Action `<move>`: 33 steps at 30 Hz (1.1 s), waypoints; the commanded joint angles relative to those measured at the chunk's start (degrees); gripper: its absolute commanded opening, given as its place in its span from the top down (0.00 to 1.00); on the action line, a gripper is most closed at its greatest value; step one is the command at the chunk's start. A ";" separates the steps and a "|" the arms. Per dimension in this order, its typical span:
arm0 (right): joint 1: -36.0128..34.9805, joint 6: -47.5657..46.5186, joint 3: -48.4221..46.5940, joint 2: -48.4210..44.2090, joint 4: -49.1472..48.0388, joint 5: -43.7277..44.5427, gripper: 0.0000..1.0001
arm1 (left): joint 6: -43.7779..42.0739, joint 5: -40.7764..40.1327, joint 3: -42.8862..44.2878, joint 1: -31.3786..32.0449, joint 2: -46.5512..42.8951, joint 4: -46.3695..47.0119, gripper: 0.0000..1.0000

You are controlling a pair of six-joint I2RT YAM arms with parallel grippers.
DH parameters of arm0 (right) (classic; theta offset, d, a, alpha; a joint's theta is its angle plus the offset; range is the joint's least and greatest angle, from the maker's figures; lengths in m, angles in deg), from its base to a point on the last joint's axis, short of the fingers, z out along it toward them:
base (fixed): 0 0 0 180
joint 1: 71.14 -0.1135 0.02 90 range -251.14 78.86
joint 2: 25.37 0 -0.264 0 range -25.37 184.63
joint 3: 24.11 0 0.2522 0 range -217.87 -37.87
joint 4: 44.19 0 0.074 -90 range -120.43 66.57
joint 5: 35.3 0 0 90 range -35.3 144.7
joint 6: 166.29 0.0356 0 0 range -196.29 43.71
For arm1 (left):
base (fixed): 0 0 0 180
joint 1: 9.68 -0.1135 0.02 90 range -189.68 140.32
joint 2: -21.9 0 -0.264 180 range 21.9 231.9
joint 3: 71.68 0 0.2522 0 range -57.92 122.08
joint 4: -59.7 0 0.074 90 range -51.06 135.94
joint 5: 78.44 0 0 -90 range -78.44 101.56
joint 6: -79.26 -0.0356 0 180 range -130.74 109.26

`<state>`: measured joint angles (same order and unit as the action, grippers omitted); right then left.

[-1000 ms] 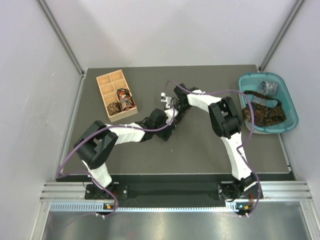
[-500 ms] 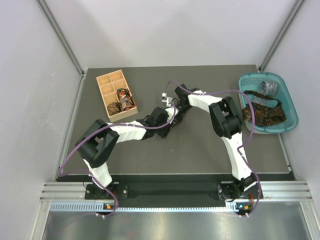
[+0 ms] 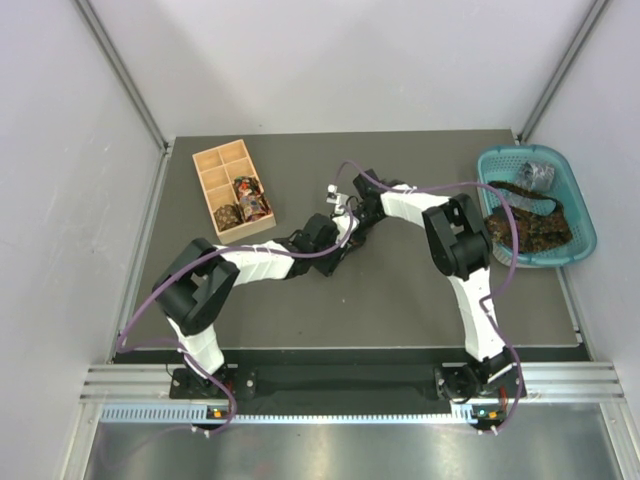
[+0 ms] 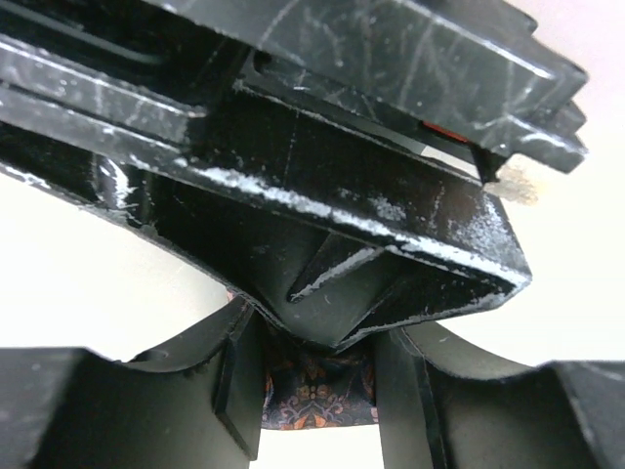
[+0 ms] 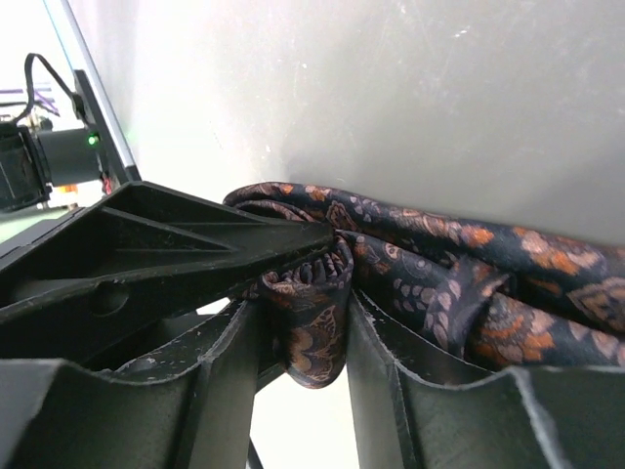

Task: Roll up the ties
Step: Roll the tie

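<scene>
Left end effector (image 4: 318,386) and right end effector (image 5: 303,362) both pinch tie (image 5: 439,254) above tabletop (image 3: 400,300), crowded close together. Risk: uneven release, fold slips, roll unravels. Also collision between end effectors.

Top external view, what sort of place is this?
Probably a robot lab test cell: bare white walls enclose a dark table, two arms are bolted to an aluminium rail at its edge; props are a wooden box and teal basket.
</scene>
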<state>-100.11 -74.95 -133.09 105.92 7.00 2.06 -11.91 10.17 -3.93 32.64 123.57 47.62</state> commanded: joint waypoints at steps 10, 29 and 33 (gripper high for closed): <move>2.60 4.19 6.54 -5.95 -11.24 4.13 0.56 | 1.08 1.92 1.20 0.56 4.24 -6.86 0.63; 7.61 11.93 14.88 -13.15 -22.65 5.18 0.65 | 3.19 -0.46 0.49 -0.14 3.01 -7.38 0.66; 8.75 13.33 16.82 -15.26 -25.11 5.88 0.66 | 3.19 -0.37 0.85 -0.23 3.19 -7.65 0.67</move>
<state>-93.59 -63.39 -117.10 95.49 -11.95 5.82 -9.75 9.34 -2.20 32.67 124.47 45.82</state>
